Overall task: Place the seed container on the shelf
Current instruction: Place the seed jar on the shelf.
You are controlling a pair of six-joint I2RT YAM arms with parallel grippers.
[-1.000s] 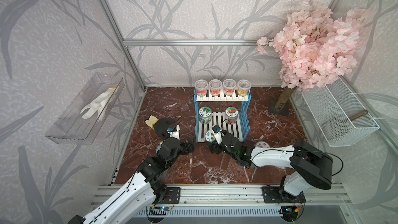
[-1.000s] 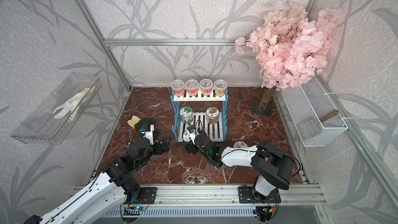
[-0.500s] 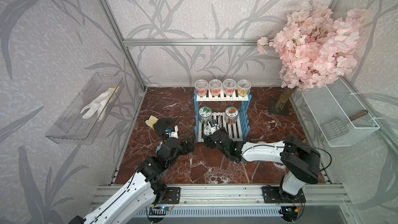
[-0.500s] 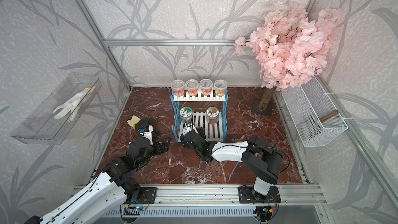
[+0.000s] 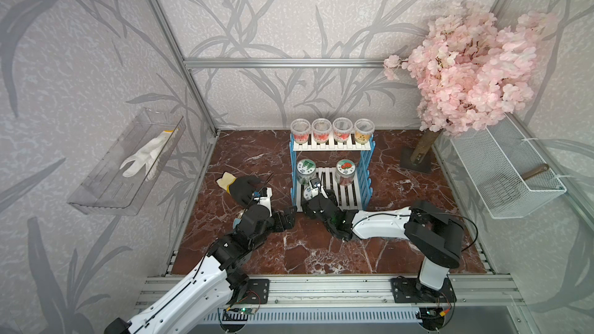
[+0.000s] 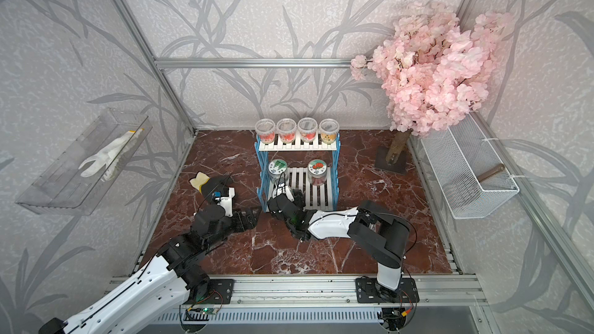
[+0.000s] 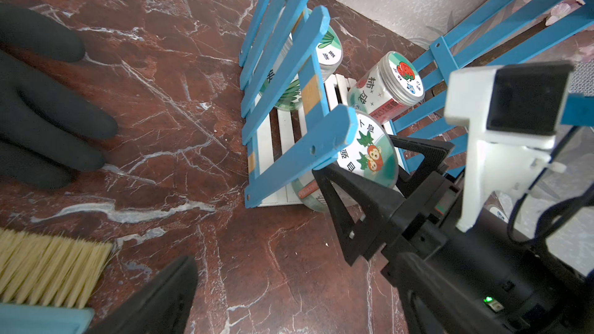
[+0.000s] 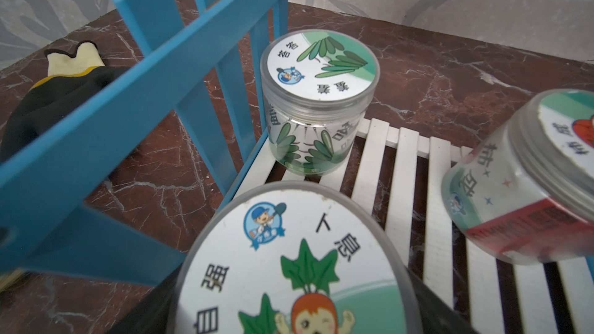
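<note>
The seed container, a clear jar with a carrot picture on its white lid, is held in my right gripper, which is shut on its sides. It stands slightly tilted at the front left corner of the lower tier of the shelf, a blue-sided rack with white slats. In the left wrist view the seed container sits just behind the shelf's blue front post. My left gripper is open and empty over the floor, just outside that corner.
On the lower tier stand a green-leaf jar and a red-lidded jar. Several cups fill the top tier. A black glove and a brush lie left of the shelf. A blossom tree and wire basket are at the right.
My right gripper has carried the seed container slightly back and down at the lower tier's front left corner. The left arm has hardly moved.
</note>
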